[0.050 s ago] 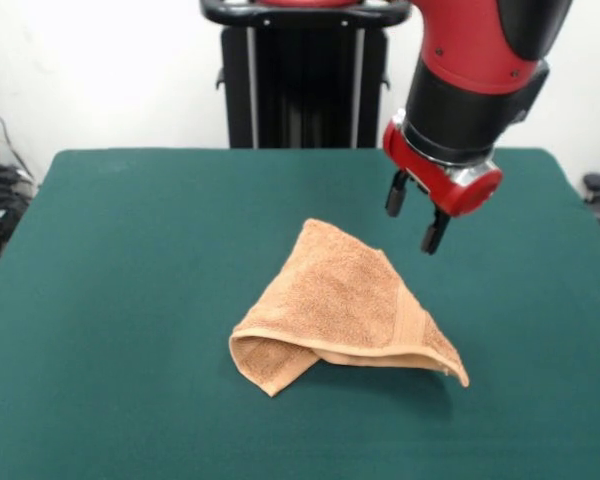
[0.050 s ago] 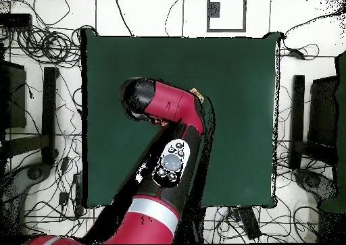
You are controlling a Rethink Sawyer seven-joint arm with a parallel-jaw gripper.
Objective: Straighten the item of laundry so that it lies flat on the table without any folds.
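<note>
Mid-desk, towel lies folded into a rough triangle, one edge curled under at front. Gripper hangs by its right edge, fingers wide apart, empty. Overhead: arm covers nearly all the towel.

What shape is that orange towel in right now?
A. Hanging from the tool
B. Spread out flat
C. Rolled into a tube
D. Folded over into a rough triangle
D: the towel lies folded in a triangle on the table, and the open tool hovers empty by its right edge.
</note>
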